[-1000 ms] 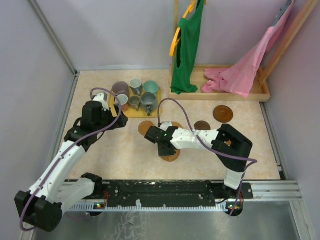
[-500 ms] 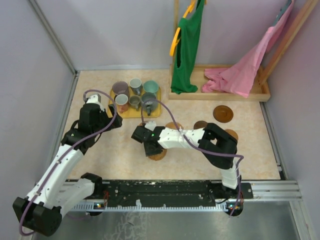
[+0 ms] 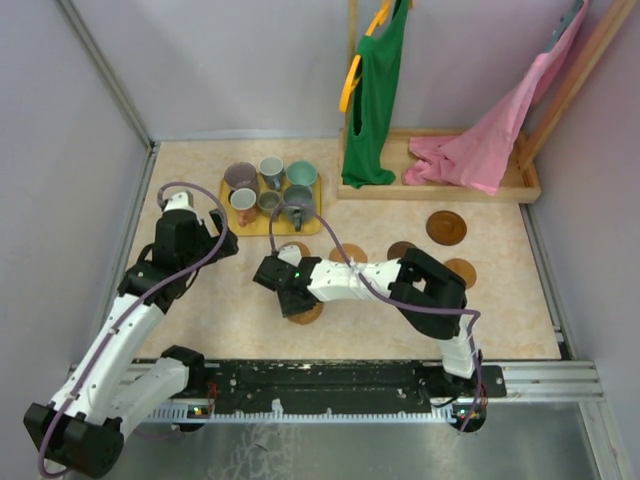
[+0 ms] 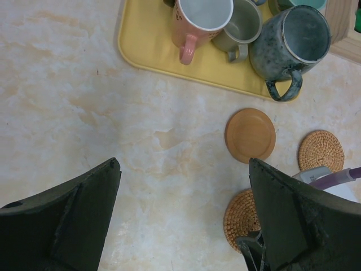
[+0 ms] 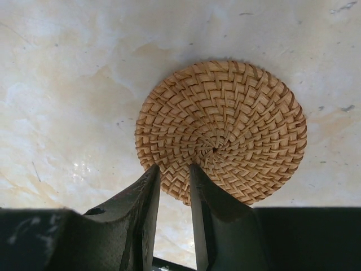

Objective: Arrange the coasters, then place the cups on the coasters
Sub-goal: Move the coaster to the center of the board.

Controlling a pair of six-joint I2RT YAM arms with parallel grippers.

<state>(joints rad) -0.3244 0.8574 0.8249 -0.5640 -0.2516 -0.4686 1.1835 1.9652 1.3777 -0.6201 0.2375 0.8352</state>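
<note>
Right jaws drawn in narrow, and there it is: the two dark fingertips (image 5: 148, 189), a little apart, press on top of a woven coaster (image 5: 225, 130) just inside its near rim, low in the wrist view, the disc otherwise lying flat on the pale marbled surface (image 5: 67, 84). From above, that coaster sits just below the middle of the frame, in front of the others. I'd say it's pressed from above because a thin flat disc offers little to hold, and pressure on its top lets it be slid to its spot. Left jaws spread wide, nothing between them, hanging over bare surface in the left half of the overhead view; my read is they're on standby, opened broad enough for a cup. Moving outward, five more coasters (image 3: 446, 227) string across the centre and right of the overhead frame, one smooth wooden coaster (image 4: 250, 134) just below the yellow tray (image 4: 141, 51). The cups (image 3: 270, 190), all six, crowd on that tray, upper left of centre, none on a coaster yet: a pink cup (image 4: 200, 17), a grey-green cup (image 4: 243, 25), a speckled dark-teal cup (image 4: 293, 45), handles pointing to the bottom of the left wrist frame. So the arranging step looks under way, cups to follow. Writing? No brand, label or lettering readable anywhere.
</note>
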